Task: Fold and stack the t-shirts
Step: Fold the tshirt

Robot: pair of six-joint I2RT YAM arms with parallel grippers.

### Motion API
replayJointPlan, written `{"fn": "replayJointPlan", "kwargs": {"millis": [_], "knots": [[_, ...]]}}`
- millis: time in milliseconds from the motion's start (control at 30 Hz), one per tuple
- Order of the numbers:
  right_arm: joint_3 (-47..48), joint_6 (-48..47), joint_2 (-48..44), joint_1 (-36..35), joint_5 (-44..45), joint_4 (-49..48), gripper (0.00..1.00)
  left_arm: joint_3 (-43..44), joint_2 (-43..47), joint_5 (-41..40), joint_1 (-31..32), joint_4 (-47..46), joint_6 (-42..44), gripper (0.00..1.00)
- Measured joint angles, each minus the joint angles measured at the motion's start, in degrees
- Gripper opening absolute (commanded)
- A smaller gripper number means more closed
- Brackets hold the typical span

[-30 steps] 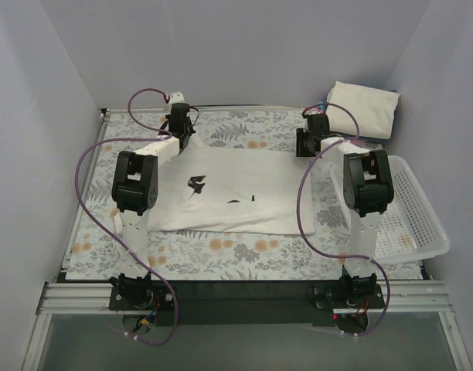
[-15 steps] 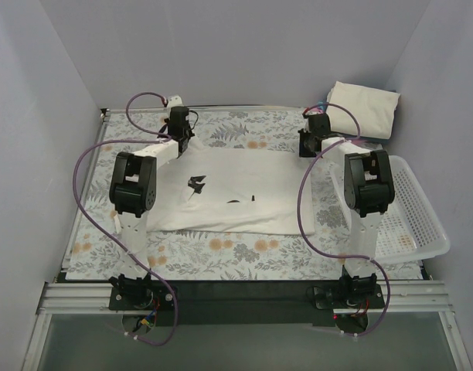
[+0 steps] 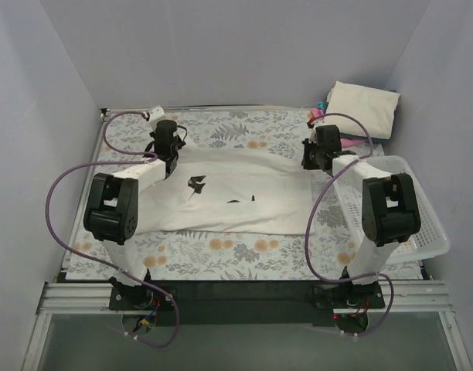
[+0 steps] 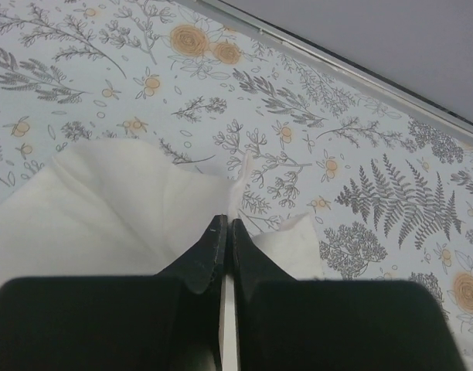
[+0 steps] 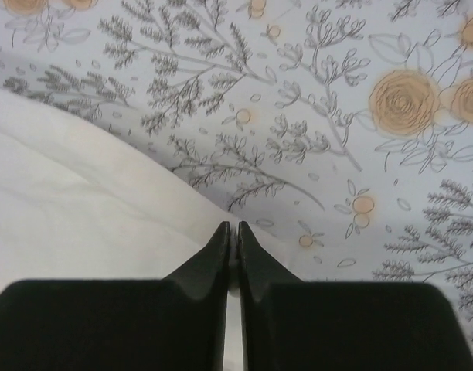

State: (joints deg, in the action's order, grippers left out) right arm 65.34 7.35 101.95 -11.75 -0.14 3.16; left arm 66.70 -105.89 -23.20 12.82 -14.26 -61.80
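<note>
A white t-shirt (image 3: pixel 236 193) with a small dark chest print (image 3: pixel 195 184) lies spread flat in the middle of the floral table. My left gripper (image 3: pixel 168 161) is shut on its far left edge; in the left wrist view the jaws (image 4: pixel 227 224) pinch a raised fold of the white cloth (image 4: pixel 105 224). My right gripper (image 3: pixel 312 161) is shut on its far right edge; in the right wrist view the jaws (image 5: pixel 232 229) pinch the cloth's (image 5: pixel 82 224) border. A stack of folded t-shirts (image 3: pixel 364 108), cream on top with pink and blue showing beneath, sits at the back right.
A white plastic lattice basket (image 3: pixel 414 212) stands at the right edge, close beside my right arm. The table has a floral cloth (image 3: pixel 244 127). Grey walls close in the back and both sides. Purple cables loop from both arms.
Both arms have swung outward, elbows spreading to the sides. Both grippers have moved a little nearer and apart, holding the shirt's far edge, which is now drawn wider.
</note>
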Motion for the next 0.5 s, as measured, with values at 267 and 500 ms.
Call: {"fn": "replayJointPlan", "kwargs": {"millis": [267,500], "knots": [[-10.56,0.24,-6.67,-3.76,1.51,-0.72,0.01,-12.59,7.78,-0.68,0.87,-1.2,-3.28,0.0],[-17.51,0.9,-14.73,-6.03,4.02,-1.79,0.01,-22.05,19.23,-1.25,1.53,0.07,-6.49,0.0]]}}
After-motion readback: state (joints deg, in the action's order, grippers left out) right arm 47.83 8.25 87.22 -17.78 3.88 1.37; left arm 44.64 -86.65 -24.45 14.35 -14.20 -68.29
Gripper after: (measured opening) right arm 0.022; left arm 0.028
